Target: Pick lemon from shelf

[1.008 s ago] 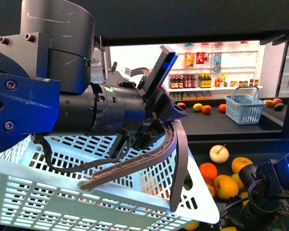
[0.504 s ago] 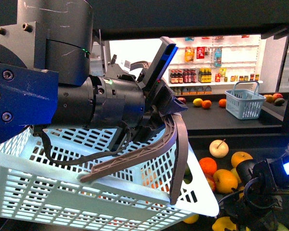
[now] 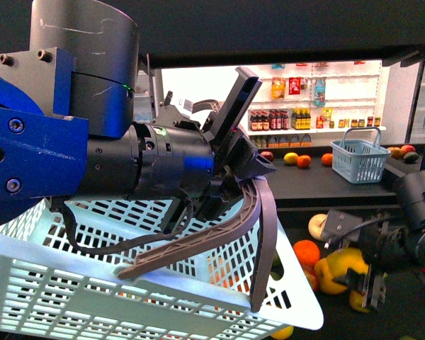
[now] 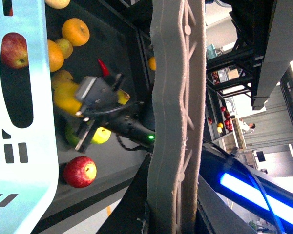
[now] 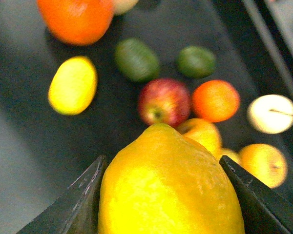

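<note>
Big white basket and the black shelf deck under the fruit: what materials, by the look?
White slotted basket: looks like moulded plastic, slightly glossy. It has regular moulded slots and a thin rounded rim.
Black shelf deck: probably painted metal, matte. It is smooth and flat with a dull sheen, but blur leaves it open.

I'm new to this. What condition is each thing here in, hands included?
Left hand: closed on the handle of the white basket.
White basket: held up, tilted.
Right hand: closed on the lemon.
Lemon: clamped in that hand, apparently raised above the shelf.
Blue basket: upright in the background, handle raised.
</note>
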You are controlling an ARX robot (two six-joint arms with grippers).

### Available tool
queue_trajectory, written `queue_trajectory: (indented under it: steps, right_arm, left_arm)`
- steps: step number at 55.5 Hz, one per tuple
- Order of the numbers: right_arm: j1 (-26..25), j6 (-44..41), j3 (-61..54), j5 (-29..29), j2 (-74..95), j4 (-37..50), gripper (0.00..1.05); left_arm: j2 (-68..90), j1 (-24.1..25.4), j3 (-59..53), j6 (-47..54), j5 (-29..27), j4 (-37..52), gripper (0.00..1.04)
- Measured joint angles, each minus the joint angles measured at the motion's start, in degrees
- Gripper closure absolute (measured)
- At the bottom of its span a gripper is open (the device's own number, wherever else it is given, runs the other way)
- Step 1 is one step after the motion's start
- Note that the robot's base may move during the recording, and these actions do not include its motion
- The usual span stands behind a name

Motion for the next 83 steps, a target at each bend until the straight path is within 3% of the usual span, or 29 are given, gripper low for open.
queue_trajectory:
  steps: [7, 16, 26, 48, 63, 77, 83]
  right_arm:
    - [-1.0, 7.6, -10.2, 0.3, -11.1, 10.0, 0.42]
    - [-0.5, 16.3, -19.1, -1.6, -21.9, 13.7, 0.42]
    - [6.4, 26.4, -27.2, -3.2, -31.0, 15.1, 0.42]
    - [14.9, 33.2, -31.3, 0.4, -30.6, 18.5, 0.42]
    - [18.7, 39.1, -27.4, 8.3, -22.8, 21.6, 0.42]
    - [19.6, 44.2, -26.3, 9.3, -21.7, 22.6, 0.06]
    - [19.3, 44.7, -26.3, 9.0, -21.7, 23.0, 0.07]
  left_arm:
    - [0.0, 0.0, 0.0, 0.0, 0.0, 0.0, 0.93]
    - [0.0, 0.0, 0.0, 0.0, 0.0, 0.0, 0.93]
    - [0.0, 0.0, 0.0, 0.0, 0.0, 0.0, 0.93]
    - [0.0, 0.0, 0.0, 0.0, 0.0, 0.0, 0.93]
    - [0.7, 0.5, 0.0, -0.1, -1.1, 0.0, 0.93]
    - [0.7, 0.6, 0.0, 0.8, -1.2, 0.2, 0.93]
    - [0.6, 0.6, 0.0, 0.9, -1.3, 0.2, 0.93]
